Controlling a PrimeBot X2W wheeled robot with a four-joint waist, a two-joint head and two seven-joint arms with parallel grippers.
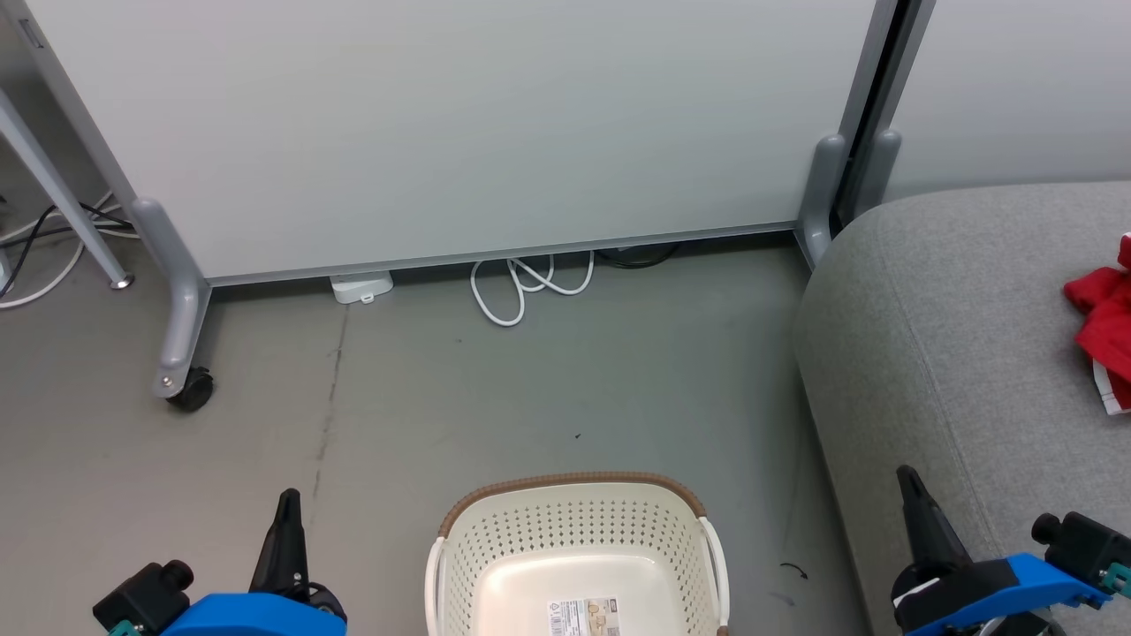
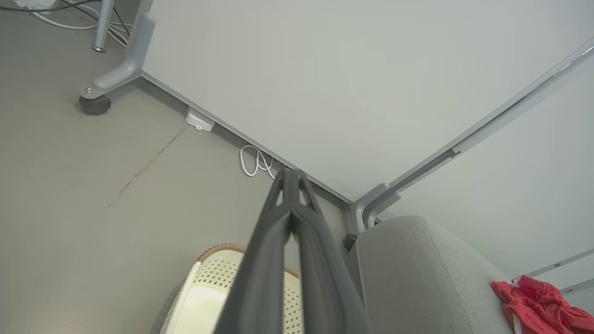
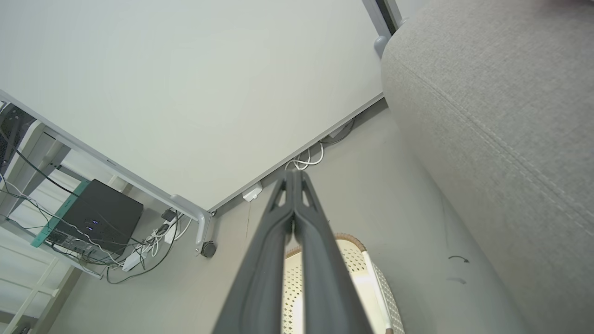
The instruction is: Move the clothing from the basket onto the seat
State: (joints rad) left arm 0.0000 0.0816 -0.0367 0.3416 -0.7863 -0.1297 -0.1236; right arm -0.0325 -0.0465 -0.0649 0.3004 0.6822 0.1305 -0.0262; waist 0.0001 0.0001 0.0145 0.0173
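Left gripper (image 1: 288,505) at seven o'clock of the head view, fingers pressed together, pointing to twelve; right gripper (image 1: 909,484) at four o'clock, likewise closed, tilted toward eleven

Illegible print, sticker (image 1: 581,616) inside basket (image 1: 565,523)

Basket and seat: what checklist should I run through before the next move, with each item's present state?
1. Basket emptied: the visible inside is bare, but its near end is cut off by the head view's edge: cannot tell.
2. Clothing lies on the seat: ok.
3. Whole garment resting on the seat: it runs past the picture's edge: cannot tell.
4. Left jaws shut, holding nothing: ok.
5. Right jaws shut, holding nothing: ok.
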